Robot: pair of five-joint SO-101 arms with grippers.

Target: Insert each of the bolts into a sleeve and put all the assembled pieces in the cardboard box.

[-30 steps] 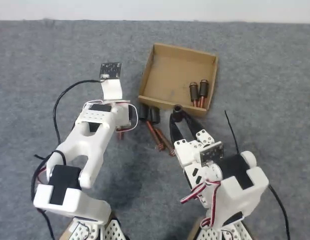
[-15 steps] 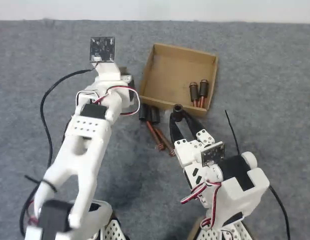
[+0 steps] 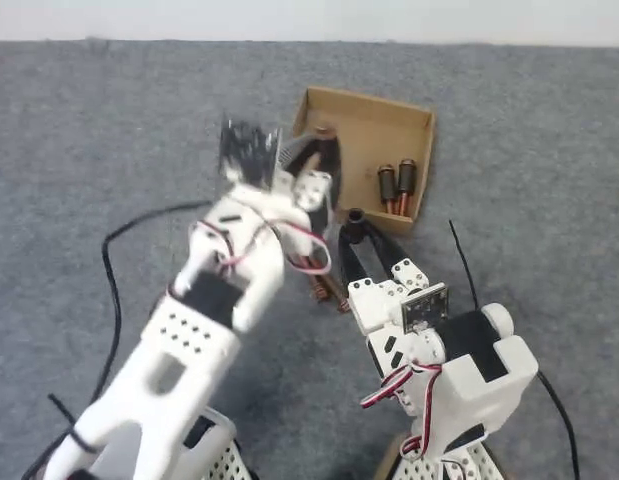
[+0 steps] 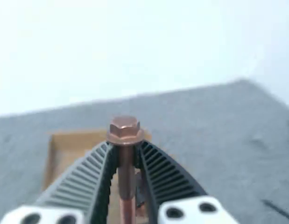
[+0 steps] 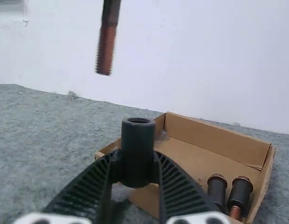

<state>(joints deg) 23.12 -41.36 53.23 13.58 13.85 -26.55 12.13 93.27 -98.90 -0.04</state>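
- My left gripper [image 4: 126, 147] is clamped tight on a bolt [image 4: 124, 131], head up above the fingertips, shaft running down between them.
- My right gripper [image 5: 136, 161] is closed around a sleeve [image 5: 137, 140], upright, bore open at the top.
- The bolt's threaded tip hangs above that sleeve and off to one side. Not lined up yet, I'd say.
- Done: two assembled pieces [image 5: 217, 187] lie in the cardboard box [image 5: 214, 140], just beyond my right gripper.
- Left: mate this pair and box it. Then there are the bolt shafts [image 3: 316, 290] on the table [image 3: 89, 150] beside my right gripper, their tops hidden under my left arm [image 3: 219, 290].
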